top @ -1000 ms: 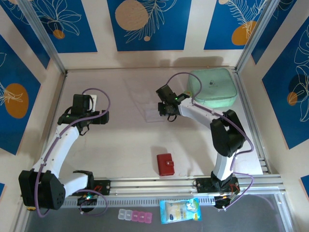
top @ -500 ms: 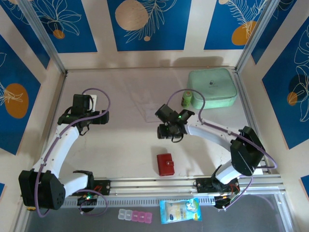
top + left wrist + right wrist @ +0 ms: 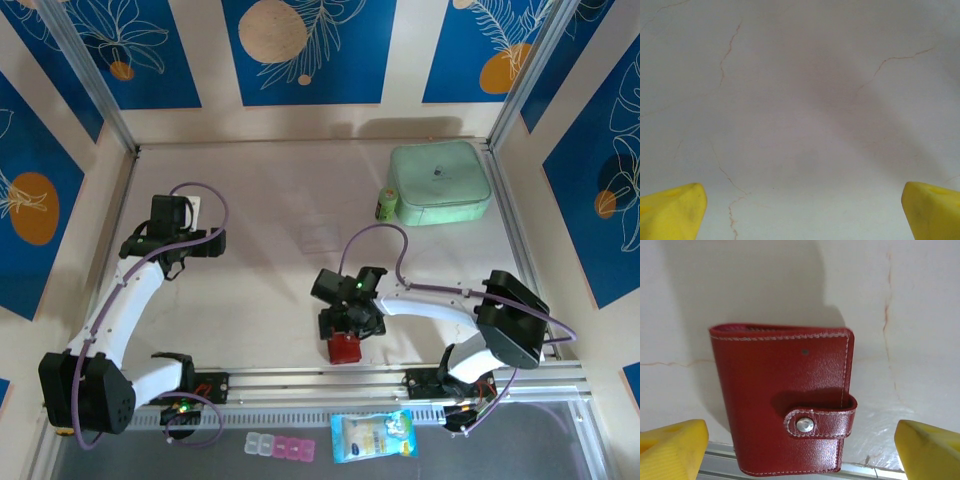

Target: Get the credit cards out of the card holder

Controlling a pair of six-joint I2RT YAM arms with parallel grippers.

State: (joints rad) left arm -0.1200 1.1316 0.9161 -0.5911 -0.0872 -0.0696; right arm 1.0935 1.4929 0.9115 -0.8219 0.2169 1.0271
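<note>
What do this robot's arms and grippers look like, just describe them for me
The left arm and the right arm both have white tubular links joined by chunky black joint housings. A thin purple cable loops along each arm. A small green light glows near the right wrist. The left gripper and right gripper have bright yellow, wedge-shaped fingertips.

The card holder (image 3: pixel 782 390): red leather-like skin, smooth with a faint sheen, edged in pale thread stitching; snap stud (image 3: pixel 805 425): polished metal, glossy; table (image 3: pixel 920 315): pale, matt, marble-like surface veined with fine brown hairlines; rail (image 3: pixel 722 460) along its edge: grey brushed metal, grooved; fingers (image 3: pixel 672 447) of the right tool (image 3: pixel 801 452): yellow, matt, plastic-looking, finely ridged; mint-green case (image 3: pixel 440 182): smooth, softly matt shell.
</note>
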